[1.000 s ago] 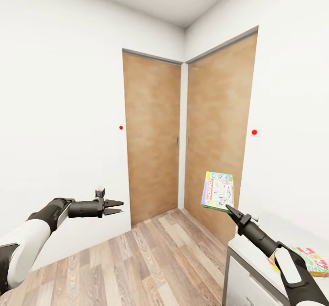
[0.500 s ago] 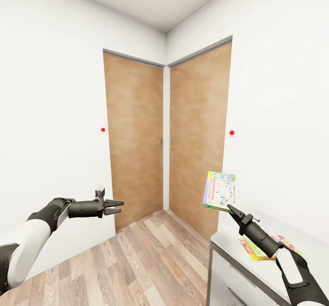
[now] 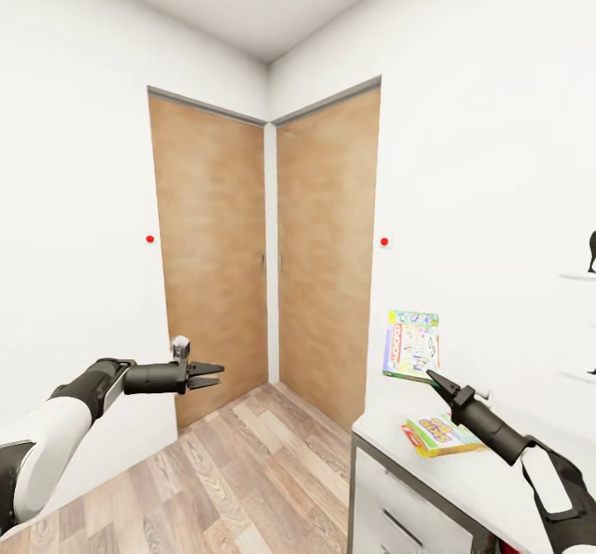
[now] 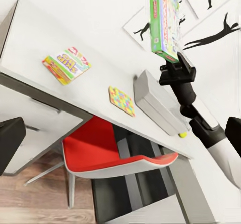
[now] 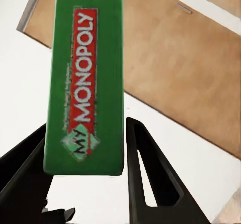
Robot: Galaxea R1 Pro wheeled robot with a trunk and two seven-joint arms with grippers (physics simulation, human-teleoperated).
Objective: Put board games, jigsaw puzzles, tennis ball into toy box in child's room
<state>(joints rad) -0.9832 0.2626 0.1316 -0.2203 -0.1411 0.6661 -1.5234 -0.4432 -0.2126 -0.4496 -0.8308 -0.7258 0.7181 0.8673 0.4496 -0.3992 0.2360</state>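
Ahead, two brown doors meet in the white corner, above a plank floor. At right stands the table, a red chair beneath it. On its top lie the toy box, a Skip-Bo game, a jigsaw and, past the box, the ball. The right gripper is clamped on an upright Monopoly game over the table. The left gripper hangs empty, jaws wide open.

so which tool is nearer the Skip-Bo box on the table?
Right. The right tool, shut on the Monopoly box, hangs just above the Skip-Bo box on the table. The left tool is across the room over the floor.
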